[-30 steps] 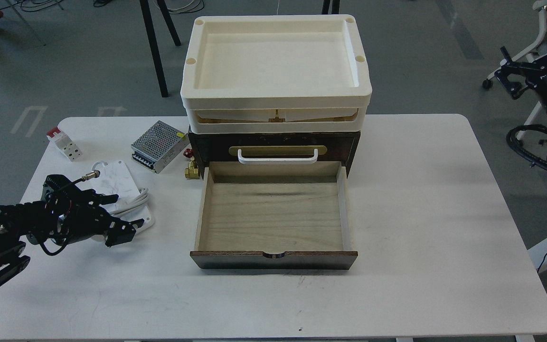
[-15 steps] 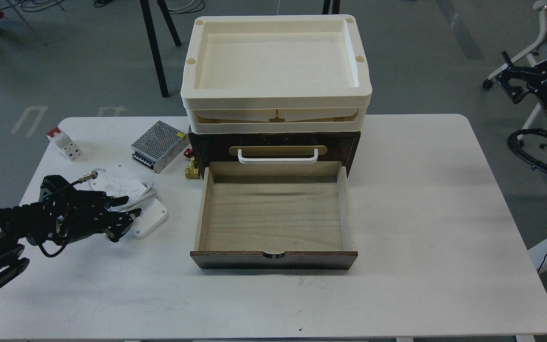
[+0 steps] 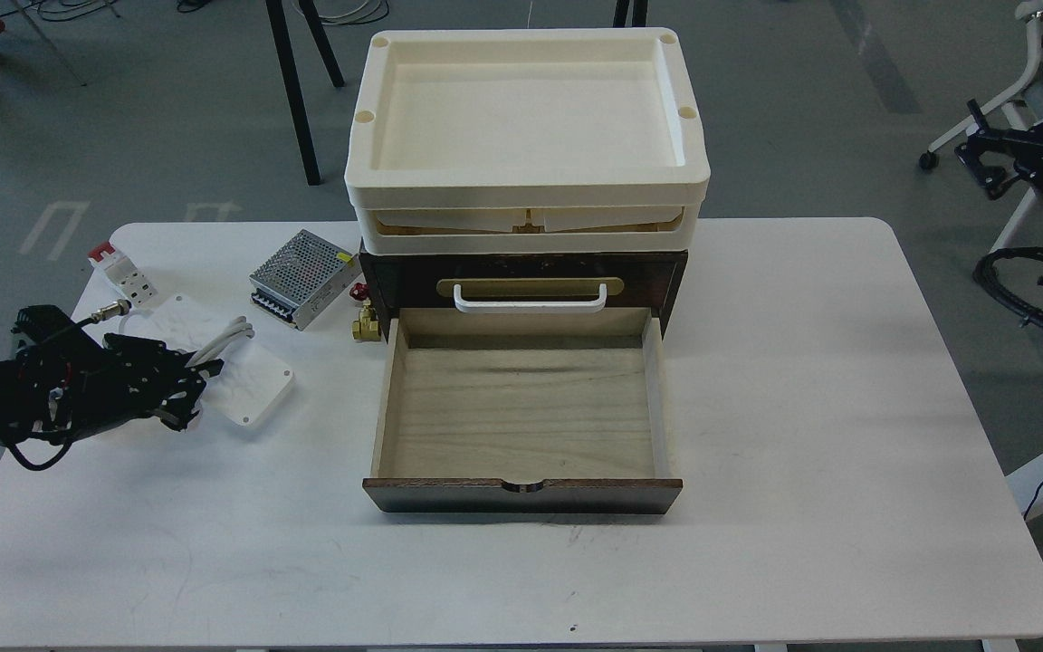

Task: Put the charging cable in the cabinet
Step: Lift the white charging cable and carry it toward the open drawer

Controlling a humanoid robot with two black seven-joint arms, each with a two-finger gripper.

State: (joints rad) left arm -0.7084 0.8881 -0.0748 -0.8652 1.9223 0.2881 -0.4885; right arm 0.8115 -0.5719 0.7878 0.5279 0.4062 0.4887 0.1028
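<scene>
The cable (image 3: 227, 376) is up off the desk (image 3: 802, 407), left of the cabinet (image 3: 521, 281) and well short of its open drawer (image 3: 521, 407), which is empty. Over the last second the block has swung round and moved a little back toward the far-left corner, its cord (image 3: 223, 340) now trailing up across its face. The left gripper (image 3: 188, 394) sits at the block's near-left edge, touching or overlapping it; it is dark and seen end-on, so I cannot tell how far its fingers are parted or whether they have hold of anything. It has drawn back leftward since a second ago. My reading: the block is being lifted by its cord, probably grasped in the left gripper. The supply box (image 3: 302, 278) and the small red-topped block (image 3: 123, 272) stand behind. The right gripper is in view at the upper right, clear of the desk.
</scene>
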